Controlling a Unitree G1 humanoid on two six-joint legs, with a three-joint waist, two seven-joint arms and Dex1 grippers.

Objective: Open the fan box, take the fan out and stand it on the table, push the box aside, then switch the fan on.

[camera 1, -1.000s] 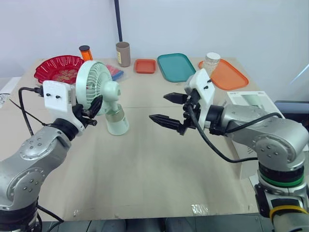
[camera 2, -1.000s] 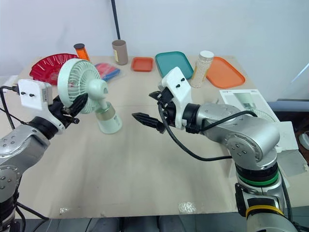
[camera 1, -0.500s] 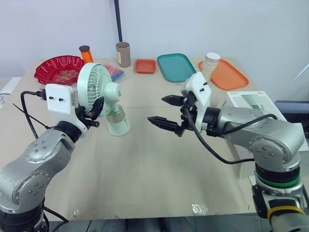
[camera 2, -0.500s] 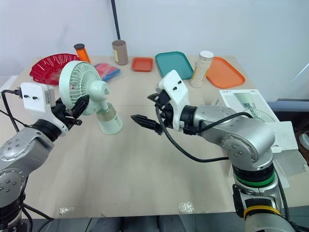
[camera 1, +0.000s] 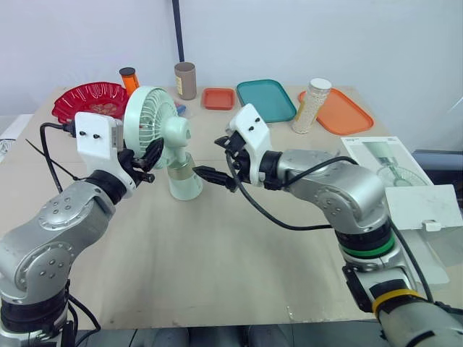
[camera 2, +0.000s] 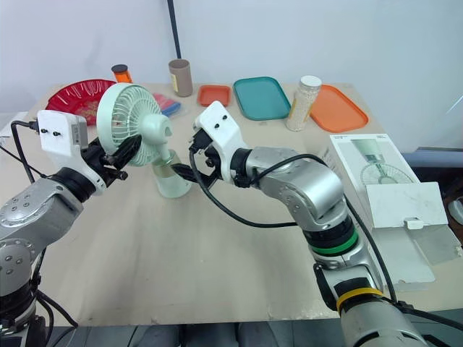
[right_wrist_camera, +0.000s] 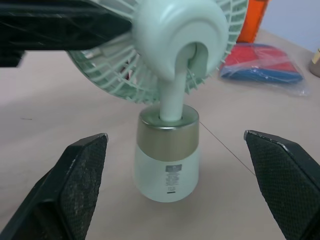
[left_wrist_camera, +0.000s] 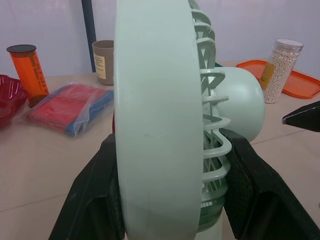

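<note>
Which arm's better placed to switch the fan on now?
Right, probably. The right gripper is open and faces the base of the fan, while the left gripper is shut on the fan's head, steadying it.
</note>
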